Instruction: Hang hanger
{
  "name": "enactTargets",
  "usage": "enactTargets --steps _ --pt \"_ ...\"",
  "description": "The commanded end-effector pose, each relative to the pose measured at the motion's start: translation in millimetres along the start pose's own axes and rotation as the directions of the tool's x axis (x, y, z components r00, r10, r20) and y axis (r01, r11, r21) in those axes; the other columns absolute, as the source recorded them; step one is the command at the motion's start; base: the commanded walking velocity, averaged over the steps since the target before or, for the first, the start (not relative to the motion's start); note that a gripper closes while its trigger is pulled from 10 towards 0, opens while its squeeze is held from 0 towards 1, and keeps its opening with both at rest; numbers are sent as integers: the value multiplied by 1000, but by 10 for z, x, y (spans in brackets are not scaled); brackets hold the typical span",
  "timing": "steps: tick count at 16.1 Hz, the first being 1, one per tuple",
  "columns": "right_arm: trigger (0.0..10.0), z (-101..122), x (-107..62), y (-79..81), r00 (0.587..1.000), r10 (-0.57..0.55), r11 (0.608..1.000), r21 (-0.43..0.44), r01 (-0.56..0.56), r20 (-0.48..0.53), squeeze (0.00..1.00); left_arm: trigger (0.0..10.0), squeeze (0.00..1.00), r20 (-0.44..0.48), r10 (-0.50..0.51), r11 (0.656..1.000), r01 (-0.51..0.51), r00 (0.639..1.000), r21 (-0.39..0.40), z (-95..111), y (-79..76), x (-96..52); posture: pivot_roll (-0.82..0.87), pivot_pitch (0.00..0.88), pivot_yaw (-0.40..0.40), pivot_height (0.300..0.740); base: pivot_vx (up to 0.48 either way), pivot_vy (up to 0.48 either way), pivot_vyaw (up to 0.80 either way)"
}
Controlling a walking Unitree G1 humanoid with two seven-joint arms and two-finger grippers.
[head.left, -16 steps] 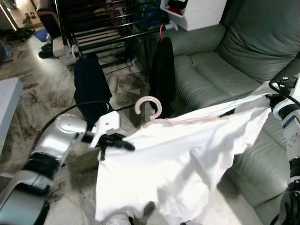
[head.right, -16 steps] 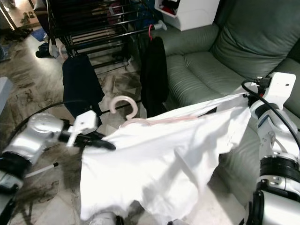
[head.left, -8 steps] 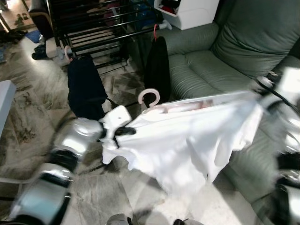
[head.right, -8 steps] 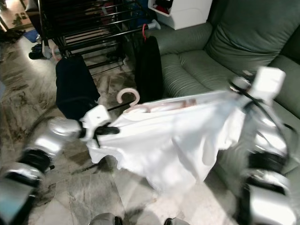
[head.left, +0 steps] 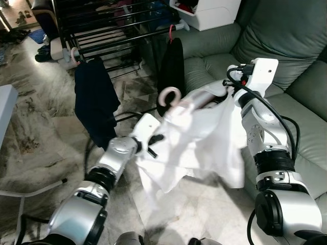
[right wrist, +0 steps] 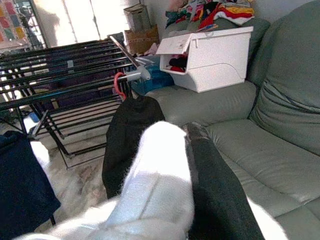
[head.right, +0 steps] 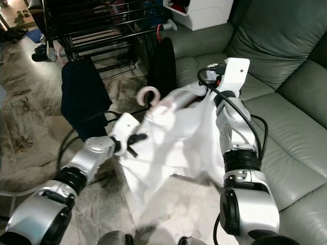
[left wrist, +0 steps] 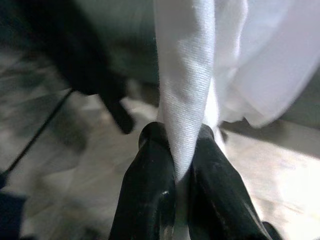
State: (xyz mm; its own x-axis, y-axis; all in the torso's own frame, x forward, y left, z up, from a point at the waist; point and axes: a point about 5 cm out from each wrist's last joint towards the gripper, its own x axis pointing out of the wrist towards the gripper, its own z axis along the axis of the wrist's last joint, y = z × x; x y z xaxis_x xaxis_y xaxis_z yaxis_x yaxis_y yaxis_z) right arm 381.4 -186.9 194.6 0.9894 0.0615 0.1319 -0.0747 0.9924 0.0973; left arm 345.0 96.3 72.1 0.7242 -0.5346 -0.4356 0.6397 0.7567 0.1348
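A white shirt (head.left: 199,138) hangs bunched on a pale pink hanger whose hook (head.left: 169,95) points up between my arms. My left gripper (head.left: 152,144) is shut on the shirt's lower left edge; in the left wrist view its black fingertips (left wrist: 155,165) pinch a fold of white cloth. My right gripper (head.left: 228,88) is shut on the shirt's far shoulder, and there cloth (right wrist: 155,170) wraps over one finger beside the other black finger (right wrist: 215,195). The black drying rack (head.left: 110,28) stands beyond, a short way past the hook.
A black garment (head.left: 172,66) on a red hanger and a dark navy one (head.left: 94,102) hang from the rack's near rail. A green sofa (head.left: 299,102) runs along the right, with a white storage box (head.left: 209,10) on its far arm. A white table edge (head.left: 6,109) is at left.
My two grippers have drawn much closer together, so the spread shirt now hangs bunched. The hanger hook has risen and moved toward the rack. The camera has also shifted.
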Motion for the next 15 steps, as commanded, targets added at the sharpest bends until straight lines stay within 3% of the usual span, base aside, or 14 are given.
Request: enactTargets --steps 1,3,5,7,9,12,14,15 --pt "0 103 32 66 999 30 1000 0 -30 43 0 0 0 -9 74 997 -74 997 -13 26 97 -12 -28 0 14 740 0 0 0" --pt "0 13 -25 110 997 79 997 23 -79 5 0 0 0 -33 236 964 -238 971 -121 -11 266 -50 -30 0 18 740 0 0 0" --pt "0 -92 -123 237 975 219 976 30 -218 -47 0 0 0 -68 415 882 -419 907 -216 -38 509 -151 -32 0 20 740 0 0 0" --pt "0 -210 -279 416 913 398 917 58 -394 -90 0 0 0 -98 534 793 -538 839 -285 -60 698 -259 -33 0 21 740 0 0 0" --pt "0 -328 -432 567 835 532 847 80 -526 -142 0 0 0 -110 581 740 -580 806 -341 -51 757 -289 -33 0 22 740 0 0 0" --pt "0 -551 -684 777 691 677 729 103 -676 -255 0 0 0 -106 580 720 -569 808 -397 13 713 -238 -31 0 23 740 0 0 0" --pt "0 -894 -919 766 566 684 648 28 -761 -461 0 0 0 -83 558 720 -532 825 -446 123 655 -172 -31 0 23 740 0 0 0" --pt "0 -1019 -985 712 548 644 627 -41 -778 -534 0 0 0 -69 548 722 -513 833 -464 181 636 -147 -28 0 20 740 0 0 0"
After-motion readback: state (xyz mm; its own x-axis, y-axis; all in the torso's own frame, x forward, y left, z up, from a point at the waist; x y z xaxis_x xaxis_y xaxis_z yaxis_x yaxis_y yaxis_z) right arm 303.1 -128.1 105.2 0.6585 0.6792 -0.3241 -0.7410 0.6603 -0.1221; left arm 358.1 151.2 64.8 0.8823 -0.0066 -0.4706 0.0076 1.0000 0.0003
